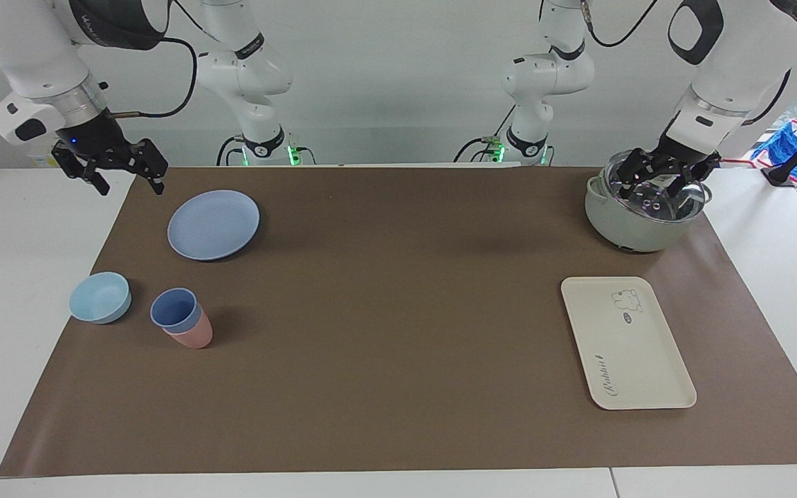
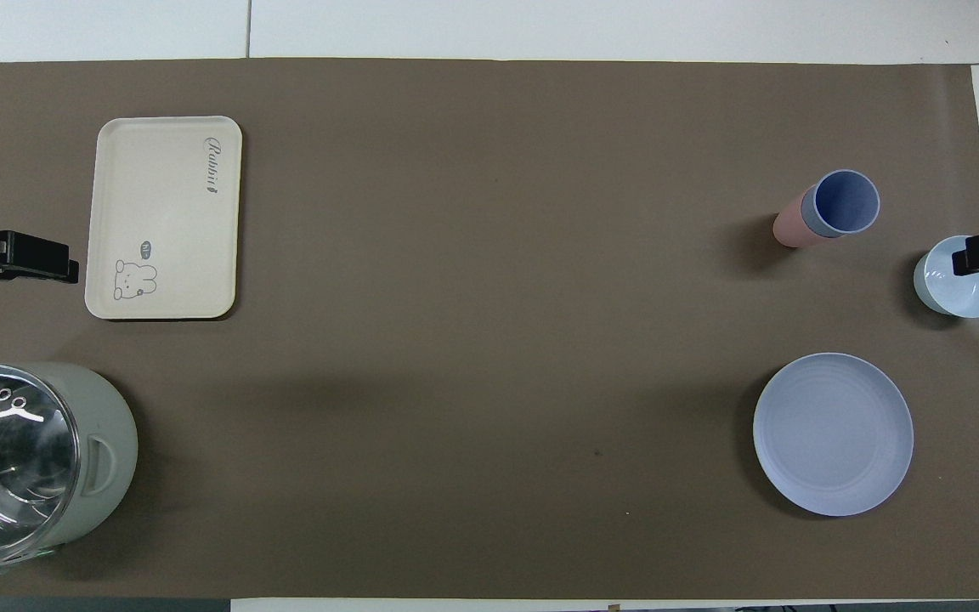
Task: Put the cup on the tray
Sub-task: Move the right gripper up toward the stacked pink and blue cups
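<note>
The periwinkle-blue cup [image 1: 174, 309] [image 2: 842, 202] stands nested inside a pink tumbler [image 1: 196, 336] [image 2: 787, 229] toward the right arm's end of the table. The cream tray [image 1: 630, 346] [image 2: 162, 217] with the rabbit drawing lies bare toward the left arm's end. My right gripper [image 1: 129, 181] is open and empty, raised high near the cup and the light-blue bowl. My left gripper [image 1: 661, 176] is open and hovers high near the tray.
A round blue plate [image 1: 213, 225] [image 2: 833, 433] lies nearer the robots than the cup. A light-blue bowl [image 1: 99, 297] [image 2: 957, 285] sits beside the cup at the mat's edge. A grey-green pot [image 1: 637, 218] [image 2: 31, 463] stands nearer the robots than the tray.
</note>
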Tool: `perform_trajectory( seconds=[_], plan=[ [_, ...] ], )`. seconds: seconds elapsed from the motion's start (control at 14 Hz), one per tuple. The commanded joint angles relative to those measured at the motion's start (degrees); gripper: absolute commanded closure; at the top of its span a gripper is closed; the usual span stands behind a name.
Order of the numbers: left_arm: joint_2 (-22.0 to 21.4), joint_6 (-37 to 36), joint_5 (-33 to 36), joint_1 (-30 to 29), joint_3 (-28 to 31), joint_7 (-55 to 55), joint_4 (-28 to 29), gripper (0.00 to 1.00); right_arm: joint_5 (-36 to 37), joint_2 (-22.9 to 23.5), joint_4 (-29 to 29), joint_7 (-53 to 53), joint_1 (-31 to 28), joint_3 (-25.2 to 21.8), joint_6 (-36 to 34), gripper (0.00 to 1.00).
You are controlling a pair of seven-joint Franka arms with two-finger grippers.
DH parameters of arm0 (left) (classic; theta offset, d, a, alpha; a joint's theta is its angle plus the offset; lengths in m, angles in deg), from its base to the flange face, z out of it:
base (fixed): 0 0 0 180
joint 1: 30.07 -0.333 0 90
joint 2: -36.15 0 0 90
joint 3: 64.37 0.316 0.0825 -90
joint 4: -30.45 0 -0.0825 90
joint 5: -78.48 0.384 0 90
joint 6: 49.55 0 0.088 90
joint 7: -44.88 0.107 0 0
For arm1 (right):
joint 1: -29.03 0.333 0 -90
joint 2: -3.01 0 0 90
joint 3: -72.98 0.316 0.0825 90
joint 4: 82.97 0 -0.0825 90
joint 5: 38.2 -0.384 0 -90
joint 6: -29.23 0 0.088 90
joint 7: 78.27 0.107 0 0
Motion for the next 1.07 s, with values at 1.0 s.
perform_trajectory(
  seconds=[1.0],
  plan=[
    [-1.50, -0.30, -0.74, -0.08, 0.29, -0.43, 1.24, 0.00, -5.13, 11.64, 12.82, 0.55, -1.53, 0.90, -0.61, 0.00]
  ],
)
